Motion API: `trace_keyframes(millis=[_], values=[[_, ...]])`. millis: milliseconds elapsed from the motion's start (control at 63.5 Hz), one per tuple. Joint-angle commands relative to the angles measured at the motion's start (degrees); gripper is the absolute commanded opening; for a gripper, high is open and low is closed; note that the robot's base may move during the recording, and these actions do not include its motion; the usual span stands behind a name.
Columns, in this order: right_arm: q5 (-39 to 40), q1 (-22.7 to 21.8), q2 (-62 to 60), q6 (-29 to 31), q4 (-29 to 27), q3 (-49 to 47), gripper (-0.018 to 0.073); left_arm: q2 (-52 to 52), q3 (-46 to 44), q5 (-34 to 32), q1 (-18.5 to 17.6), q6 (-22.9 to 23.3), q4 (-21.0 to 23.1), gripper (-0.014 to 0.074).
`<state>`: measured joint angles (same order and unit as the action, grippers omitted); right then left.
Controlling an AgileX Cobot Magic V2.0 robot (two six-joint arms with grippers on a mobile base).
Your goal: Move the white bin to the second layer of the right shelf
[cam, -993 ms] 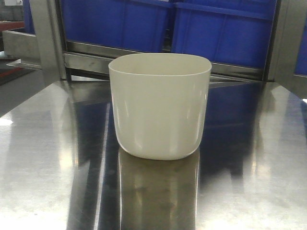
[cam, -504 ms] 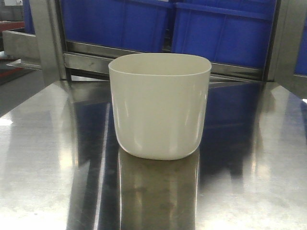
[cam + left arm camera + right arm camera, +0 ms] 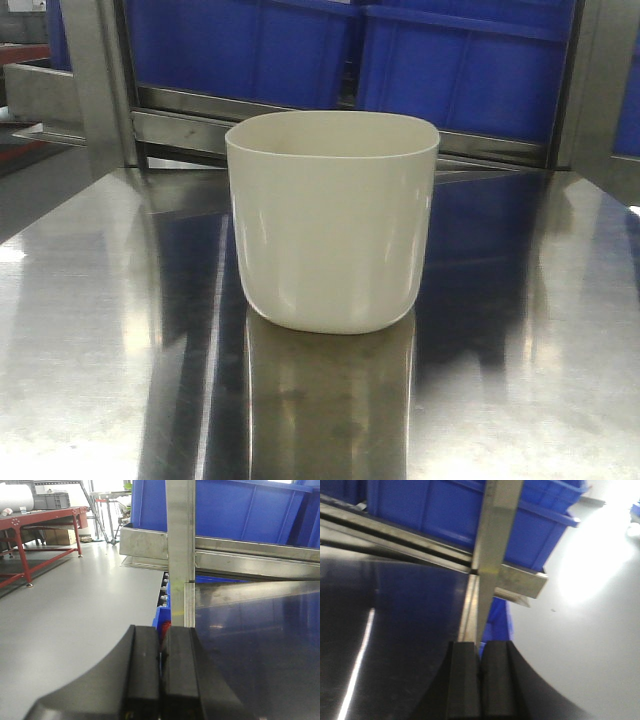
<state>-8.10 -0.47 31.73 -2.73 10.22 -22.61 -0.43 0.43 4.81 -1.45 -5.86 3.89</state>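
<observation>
The white bin (image 3: 332,225) stands upright in the middle of the flat steel tabletop (image 3: 90,330) in the front view, its mouth open and nothing touching it. Neither gripper shows in that view. In the left wrist view my left gripper (image 3: 162,632) is shut, its black fingers pressed together with nothing between them, at the tabletop's left edge facing a steel upright (image 3: 180,550). In the right wrist view my right gripper (image 3: 480,647) is also shut and empty, at the tabletop's right edge. The right shelf second layer is out of view.
A steel rack behind the table carries large blue crates (image 3: 460,60) on a rail (image 3: 190,130); its uprights (image 3: 100,90) flank the bin. Grey floor (image 3: 65,605) and a red-framed bench (image 3: 35,525) lie to the left. More blue crates (image 3: 445,510) show in the right wrist view.
</observation>
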Motion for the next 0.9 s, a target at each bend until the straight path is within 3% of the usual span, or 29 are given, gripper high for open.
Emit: trace_keyframes(millis=[0, 378, 551, 677, 804, 882], values=[[4.2, 3.3, 3.4, -2.9, 1.0, -4.6, 0.0056, -0.8, 2.1, -4.8, -0.2, 0.1, 0.3, 0.0085], [-2.1, 21.1, 18.8, -14.2, 1.2, -16.2, 0.0057, -0.8, 2.1, -4.8, -0.2, 0.1, 0.3, 0.0085], [-5.1, 23.0, 25.1, -24.1, 1.2, -20.7, 0.0057, -0.8, 2.1, -4.8, -0.2, 0.1, 0.3, 0.0085], [-17.1, 23.0, 29.8, -26.5, 1.1, -26.8, 0.0057, -0.8, 2.1, -4.8, -0.2, 0.1, 0.3, 0.0085], [-38.9, 23.4, 35.7, -28.6, 0.5, -37.5, 0.0057, -0.8, 2.1, -4.8, -0.2, 0.1, 0.3, 0.0085], [-46.5, 24.3, 39.4, -30.2, 0.5, -43.3, 0.0057, -0.8, 2.1, -4.8, -0.2, 0.1, 0.3, 0.0085]])
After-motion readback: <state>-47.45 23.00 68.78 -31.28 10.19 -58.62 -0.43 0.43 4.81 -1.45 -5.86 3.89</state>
